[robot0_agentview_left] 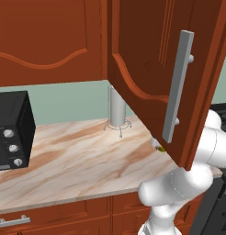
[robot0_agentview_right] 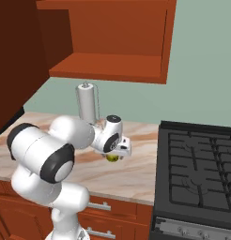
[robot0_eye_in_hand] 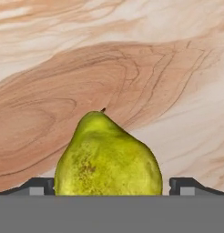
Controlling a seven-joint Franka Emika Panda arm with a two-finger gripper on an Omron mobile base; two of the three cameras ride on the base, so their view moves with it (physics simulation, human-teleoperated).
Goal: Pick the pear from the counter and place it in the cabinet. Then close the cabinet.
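Observation:
The yellow-green pear (robot0_eye_in_hand: pixel 107 159) lies on the marble counter (robot0_eye_in_hand: pixel 132 63) with its stem pointing away from the hand. My gripper (robot0_eye_in_hand: pixel 111 186) is open, a dark fingertip on each side of the fruit; the left tip (robot0_eye_in_hand: pixel 41 185) is right up against it, while a thin gap shows at the right tip. From the right base camera, the gripper (robot0_agentview_right: pixel 115 156) hangs low over the counter (robot0_agentview_right: pixel 131 176) with the pear (robot0_agentview_right: pixel 112 158) under it. The cabinet (robot0_agentview_right: pixel 112 42) above stands open, its door (robot0_agentview_left: pixel 151 69) and grey bar handle (robot0_agentview_left: pixel 178 87) swung out. A sliver of pear (robot0_agentview_left: pixel 159 147) peeks below the door.
A paper-towel roll (robot0_agentview_right: pixel 87 103) stands upright at the back of the counter, just behind the hand. A black stovetop (robot0_agentview_right: pixel 202 164) lies to the right. A black toaster oven (robot0_agentview_left: pixel 9 131) sits at the counter's left end. Drawers (robot0_agentview_left: pixel 14 221) run below.

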